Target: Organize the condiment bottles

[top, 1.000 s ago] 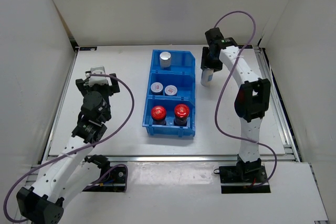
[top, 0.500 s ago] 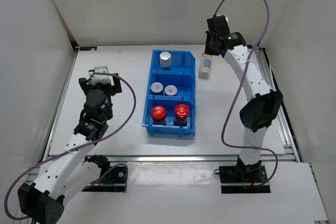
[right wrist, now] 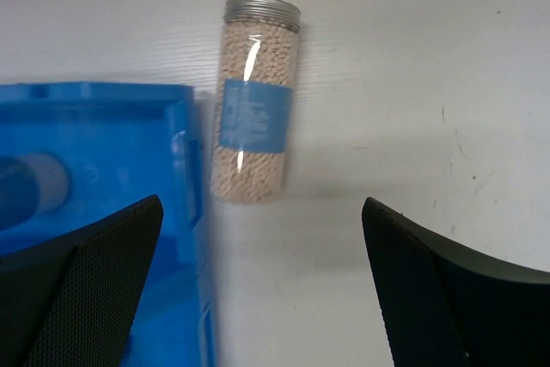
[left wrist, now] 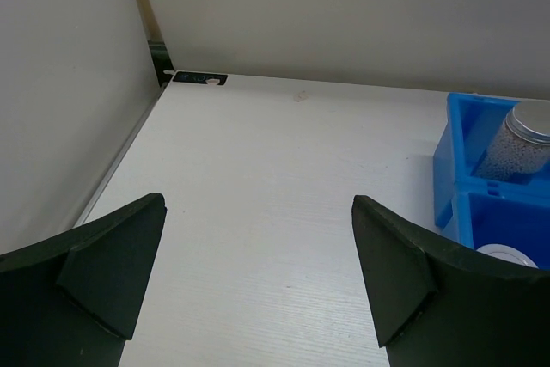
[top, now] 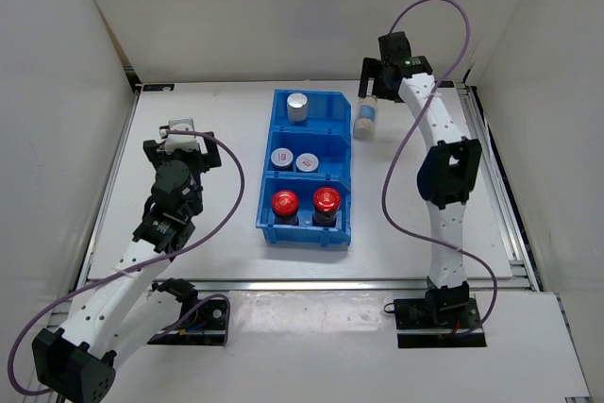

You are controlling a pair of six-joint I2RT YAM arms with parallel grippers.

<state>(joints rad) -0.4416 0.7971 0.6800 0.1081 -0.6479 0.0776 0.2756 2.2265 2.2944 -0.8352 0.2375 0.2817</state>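
Note:
A tall silver-capped bottle [top: 364, 118] with a blue label lies on its side on the table, just right of the blue bin [top: 351, 169]. In the right wrist view it [right wrist: 255, 99] lies ahead of my open, empty right gripper [right wrist: 262, 285], apart from both fingers. My right gripper [top: 376, 85] hovers at the back behind it. The bin's back compartment holds the other tall bottle [top: 297, 106]. Its middle holds two short silver-lidded jars [top: 293, 159], its front two red-capped jars [top: 306, 202]. My left gripper [top: 179, 135] is open and empty, left of the bin.
White walls close in on the table at the back and sides. The left wrist view shows the bin's left wall [left wrist: 449, 169], the tall bottle in it [left wrist: 516, 139] and the back-left corner bracket [left wrist: 199, 79].
The tall bottle was upright under my right gripper a second ago; now it lies on its side beside the bin. My right gripper has drawn back toward the far wall. The left arm barely moved.

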